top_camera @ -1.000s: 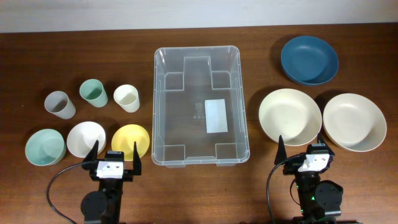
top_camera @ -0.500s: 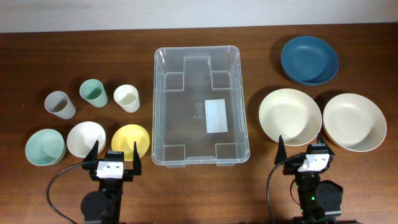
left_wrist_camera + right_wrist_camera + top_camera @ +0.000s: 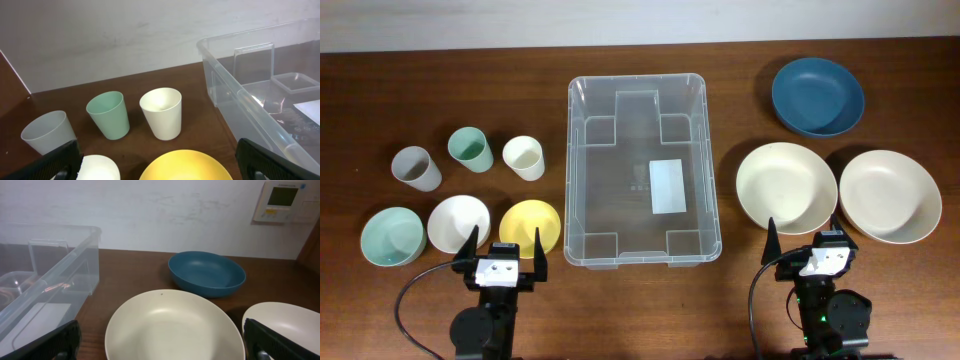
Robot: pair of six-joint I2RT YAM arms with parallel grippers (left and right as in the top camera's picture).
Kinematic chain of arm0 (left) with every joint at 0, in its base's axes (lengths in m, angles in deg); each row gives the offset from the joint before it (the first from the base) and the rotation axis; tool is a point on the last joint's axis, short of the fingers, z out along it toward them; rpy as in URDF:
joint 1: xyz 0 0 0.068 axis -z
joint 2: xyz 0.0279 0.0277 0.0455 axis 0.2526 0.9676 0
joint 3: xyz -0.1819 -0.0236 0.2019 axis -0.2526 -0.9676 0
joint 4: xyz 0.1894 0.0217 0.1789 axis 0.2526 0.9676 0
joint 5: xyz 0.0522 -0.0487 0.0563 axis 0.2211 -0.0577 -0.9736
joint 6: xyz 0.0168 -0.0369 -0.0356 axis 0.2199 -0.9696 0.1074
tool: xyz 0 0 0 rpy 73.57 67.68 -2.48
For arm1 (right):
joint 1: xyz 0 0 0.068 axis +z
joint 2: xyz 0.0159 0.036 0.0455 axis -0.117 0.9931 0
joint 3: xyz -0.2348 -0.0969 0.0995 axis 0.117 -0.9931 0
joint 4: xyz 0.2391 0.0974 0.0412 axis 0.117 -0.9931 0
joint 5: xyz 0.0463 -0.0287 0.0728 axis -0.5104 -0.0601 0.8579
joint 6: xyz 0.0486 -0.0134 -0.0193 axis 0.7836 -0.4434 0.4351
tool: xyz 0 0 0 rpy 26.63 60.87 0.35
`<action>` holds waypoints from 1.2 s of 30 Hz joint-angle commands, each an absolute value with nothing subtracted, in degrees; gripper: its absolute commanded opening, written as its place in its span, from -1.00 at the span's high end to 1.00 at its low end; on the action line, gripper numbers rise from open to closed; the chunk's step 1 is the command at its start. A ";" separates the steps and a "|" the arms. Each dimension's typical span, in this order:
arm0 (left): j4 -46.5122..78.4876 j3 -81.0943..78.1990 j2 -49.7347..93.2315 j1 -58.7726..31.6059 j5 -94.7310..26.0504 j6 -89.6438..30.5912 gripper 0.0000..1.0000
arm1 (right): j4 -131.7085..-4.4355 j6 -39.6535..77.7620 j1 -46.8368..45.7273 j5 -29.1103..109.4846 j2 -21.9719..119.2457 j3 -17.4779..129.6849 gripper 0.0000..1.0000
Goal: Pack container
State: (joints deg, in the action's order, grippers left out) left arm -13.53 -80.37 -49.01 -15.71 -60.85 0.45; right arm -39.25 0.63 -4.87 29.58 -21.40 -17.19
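Note:
The clear plastic container point(image 3: 582, 180) with a white label stands empty at the table's middle; it also shows in the left wrist view point(image 3: 250, 100) and the right wrist view point(image 3: 55, 280). My left gripper point(image 3: 504, 243) is open and empty at the front, just in front of the yellow bowl point(image 3: 529, 222) and the white bowl point(image 3: 457, 221). My right gripper point(image 3: 809, 238) is open and empty at the front, just in front of a cream plate point(image 3: 785, 186).
Left of the container stand a grey cup point(image 3: 415, 167), a green cup point(image 3: 470, 148), a cream cup point(image 3: 523, 157) and a teal bowl point(image 3: 391, 236). To the right lie a second cream plate point(image 3: 890, 195) and a blue plate point(image 3: 817, 95).

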 commanded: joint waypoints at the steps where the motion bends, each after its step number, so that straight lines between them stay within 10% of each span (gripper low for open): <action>1: -13.62 -80.79 -49.54 -15.80 -60.44 -0.07 -0.99 | -39.60 0.67 -5.24 28.02 -21.67 -17.46 -0.97; 36: -14.32 -77.53 -49.10 -15.91 -66.25 -7.24 -0.99 | -43.32 11.51 -5.24 33.20 -20.14 -13.67 -0.97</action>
